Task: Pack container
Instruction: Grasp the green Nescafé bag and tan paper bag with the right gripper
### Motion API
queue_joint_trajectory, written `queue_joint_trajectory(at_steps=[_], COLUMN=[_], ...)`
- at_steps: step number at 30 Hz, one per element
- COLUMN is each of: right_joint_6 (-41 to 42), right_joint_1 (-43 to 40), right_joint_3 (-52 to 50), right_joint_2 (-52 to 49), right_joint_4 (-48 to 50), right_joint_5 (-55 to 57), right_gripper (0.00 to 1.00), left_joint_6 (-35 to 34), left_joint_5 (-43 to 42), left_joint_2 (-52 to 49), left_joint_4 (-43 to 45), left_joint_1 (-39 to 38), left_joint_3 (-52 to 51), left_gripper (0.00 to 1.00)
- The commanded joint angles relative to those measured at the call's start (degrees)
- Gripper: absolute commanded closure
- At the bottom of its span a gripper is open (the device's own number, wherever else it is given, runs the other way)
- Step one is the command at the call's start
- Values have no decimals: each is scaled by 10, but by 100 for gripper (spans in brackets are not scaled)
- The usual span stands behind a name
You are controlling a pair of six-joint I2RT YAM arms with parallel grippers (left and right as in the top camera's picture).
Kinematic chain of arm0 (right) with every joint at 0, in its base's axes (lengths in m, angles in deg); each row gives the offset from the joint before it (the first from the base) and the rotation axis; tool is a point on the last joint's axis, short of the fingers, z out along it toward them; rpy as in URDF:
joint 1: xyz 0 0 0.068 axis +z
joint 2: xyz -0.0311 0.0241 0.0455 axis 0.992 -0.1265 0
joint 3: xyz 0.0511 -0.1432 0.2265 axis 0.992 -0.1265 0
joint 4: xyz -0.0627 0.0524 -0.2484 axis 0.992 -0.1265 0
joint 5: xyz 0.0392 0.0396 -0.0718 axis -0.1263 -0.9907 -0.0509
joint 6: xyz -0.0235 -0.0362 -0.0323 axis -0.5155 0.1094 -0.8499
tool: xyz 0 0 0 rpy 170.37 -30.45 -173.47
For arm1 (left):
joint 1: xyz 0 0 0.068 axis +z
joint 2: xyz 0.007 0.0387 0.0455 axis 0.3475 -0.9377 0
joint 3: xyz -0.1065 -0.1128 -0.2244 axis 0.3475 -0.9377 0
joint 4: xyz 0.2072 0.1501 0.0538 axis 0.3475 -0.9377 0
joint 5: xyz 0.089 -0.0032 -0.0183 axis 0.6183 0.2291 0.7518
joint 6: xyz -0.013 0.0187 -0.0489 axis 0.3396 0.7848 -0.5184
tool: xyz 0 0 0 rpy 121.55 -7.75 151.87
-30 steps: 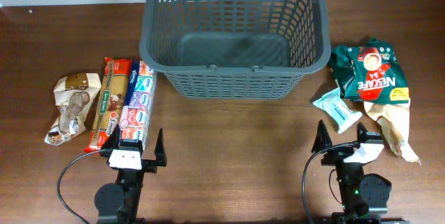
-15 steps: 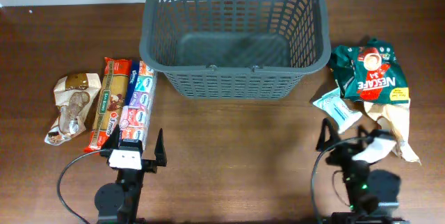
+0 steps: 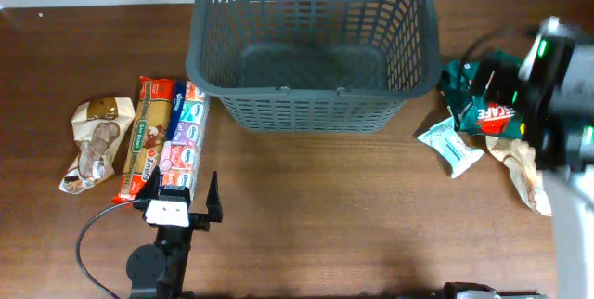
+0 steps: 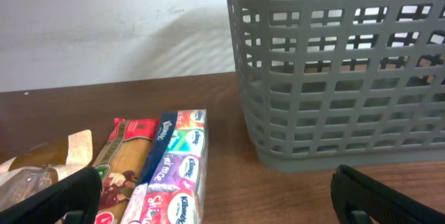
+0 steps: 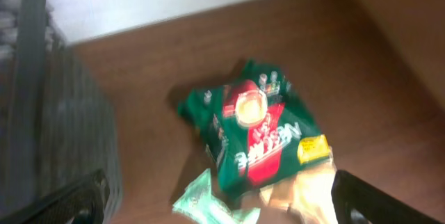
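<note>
The right gripper (image 5: 217, 195) has its two fingers wide apart, one at each lower corner of its wrist view, with nothing between them. A second ago it was lower, above the near right edge of the table (image 3: 316, 206). Now the right arm (image 3: 560, 104) has lifted and swung over the right-hand pile, and from overhead it is a blur that hides part of that pile. Below the fingers lies the green Nescafe packet (image 5: 261, 137), face up. A pale teal packet (image 3: 450, 145) is just beside its near left corner, and a tan bag (image 3: 522, 171) is on its near side, only its right edge covered by the arm.

The left gripper (image 3: 185, 193) has not moved. It is held above the table near the front edge, fingers spread and holding nothing.

The packets lie as they did before. There are three on the right and three on the left, six in all. On the left a brown-and-clear bag (image 3: 93, 146), a spaghetti packet (image 3: 144, 136) and a tissue pack (image 3: 182, 135) lie side by side, the last two touching along their length.

There is one container (image 3: 311, 104), and it stands upright at the far middle of the table, between the two piles and apart from both.
</note>
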Motion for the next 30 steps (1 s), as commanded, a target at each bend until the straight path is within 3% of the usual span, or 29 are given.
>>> queue_joint_trajectory(at_steps=[1,7,10,18,30], right_joint_6=[-53,-69,-116,-243,-244], right_joint_1=[-19,-73,-92,-57,-54], right_joint_3=[100,134,134,134,134], right_joint_2=[-83,-176,-231,-355,-513], right_joint_4=[-18,8,9,-16,6], right_joint_5=[12,12,12,10,12], right_gripper=[1,1,1,1,1], left_joint_6=[-3,-3,-3,-3,-3], left_joint_5=[2,2,2,2,2], left_joint_2=[5,5,5,5,5], left_joint_4=[0,0,0,0,0], left_joint_1=[3,3,3,3,3], left_joint_3=[-4,-4,-4,-4,-4], left_gripper=[1,1,1,1,1])
